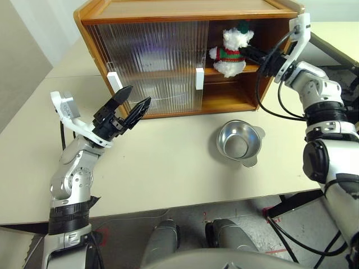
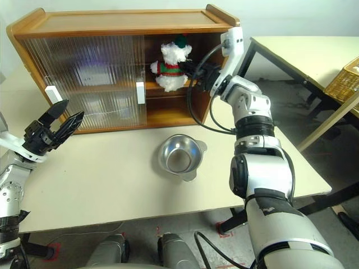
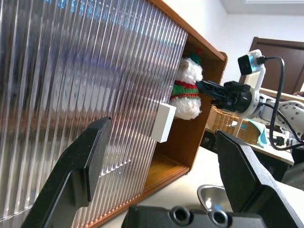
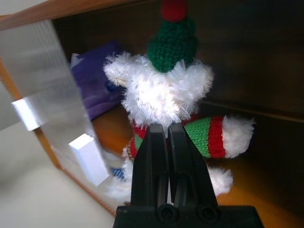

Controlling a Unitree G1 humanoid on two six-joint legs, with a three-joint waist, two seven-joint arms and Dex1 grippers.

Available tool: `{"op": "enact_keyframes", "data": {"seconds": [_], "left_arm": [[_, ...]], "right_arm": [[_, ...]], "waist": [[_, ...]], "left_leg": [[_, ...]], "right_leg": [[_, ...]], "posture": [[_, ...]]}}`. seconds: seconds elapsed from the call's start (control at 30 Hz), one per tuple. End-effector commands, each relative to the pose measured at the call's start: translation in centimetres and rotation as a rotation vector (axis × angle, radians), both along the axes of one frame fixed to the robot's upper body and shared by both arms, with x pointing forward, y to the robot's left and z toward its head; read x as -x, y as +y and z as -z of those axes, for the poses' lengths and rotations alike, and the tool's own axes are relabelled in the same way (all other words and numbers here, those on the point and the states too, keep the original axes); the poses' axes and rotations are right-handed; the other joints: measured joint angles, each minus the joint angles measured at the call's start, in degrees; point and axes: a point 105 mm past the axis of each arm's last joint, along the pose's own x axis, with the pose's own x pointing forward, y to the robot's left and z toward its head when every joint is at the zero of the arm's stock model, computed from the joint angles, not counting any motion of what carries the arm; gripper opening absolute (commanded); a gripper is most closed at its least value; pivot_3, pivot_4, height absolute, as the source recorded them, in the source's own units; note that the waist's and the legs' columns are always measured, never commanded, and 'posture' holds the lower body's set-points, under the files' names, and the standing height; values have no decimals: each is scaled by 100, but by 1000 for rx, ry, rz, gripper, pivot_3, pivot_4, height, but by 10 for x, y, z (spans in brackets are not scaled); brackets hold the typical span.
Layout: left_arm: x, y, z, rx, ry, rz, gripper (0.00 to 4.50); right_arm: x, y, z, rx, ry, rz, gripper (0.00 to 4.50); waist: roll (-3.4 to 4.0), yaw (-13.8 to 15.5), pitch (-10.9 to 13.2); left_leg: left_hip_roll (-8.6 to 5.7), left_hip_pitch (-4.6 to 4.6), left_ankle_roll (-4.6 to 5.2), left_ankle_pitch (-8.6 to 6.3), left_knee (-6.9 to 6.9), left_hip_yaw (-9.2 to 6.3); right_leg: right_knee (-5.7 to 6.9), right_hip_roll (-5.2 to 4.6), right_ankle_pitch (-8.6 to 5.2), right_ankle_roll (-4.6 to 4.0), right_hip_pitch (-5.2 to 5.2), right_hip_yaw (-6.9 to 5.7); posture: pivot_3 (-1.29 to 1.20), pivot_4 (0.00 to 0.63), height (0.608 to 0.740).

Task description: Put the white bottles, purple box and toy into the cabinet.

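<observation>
Toy [image 1: 230,51] at cabinet [image 1: 168,11] inner shelf's front edge, right pincer [image 1: 251,53] clamped shut on it. Purple box [image 4: 95,80] already behind. Push deeper, seat it upright, then release. Left pincer [image 1: 128,107] wide open, empty, over desk [image 1: 168,168].

Two silver-grey jointed metal arms with black bands, each ending in a white bracket with a small camera, black looping cables, and a black two-fingered left gripper [image 1: 128,107] and right gripper [image 1: 247,52] with paired screws.
</observation>
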Motion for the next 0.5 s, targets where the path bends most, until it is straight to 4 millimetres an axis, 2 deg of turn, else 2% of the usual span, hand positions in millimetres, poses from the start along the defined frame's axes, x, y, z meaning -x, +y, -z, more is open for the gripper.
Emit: {"op": "enact_keyframes", "data": {"seconds": [0.03,0.5], "left_arm": [[3,0,-2,-7,-13,-6,4500],[5,1,-2,-3,-14,-23,4500]], "right_arm": [[-11,1,9,33,16,84,13],[-25,3,7,44,-16,214,13]], "waist": [[0,3,0],[0,46,0]], "left_leg": [[1,0,0,0,-1,0],[8,-6,-9,-6,-3,-1]], "right_leg": [[0,0,1,-2,-1,0],[1,-1,0,-12,-6,-1]], "posture": [[21,38,740],[37,40,740]]}}
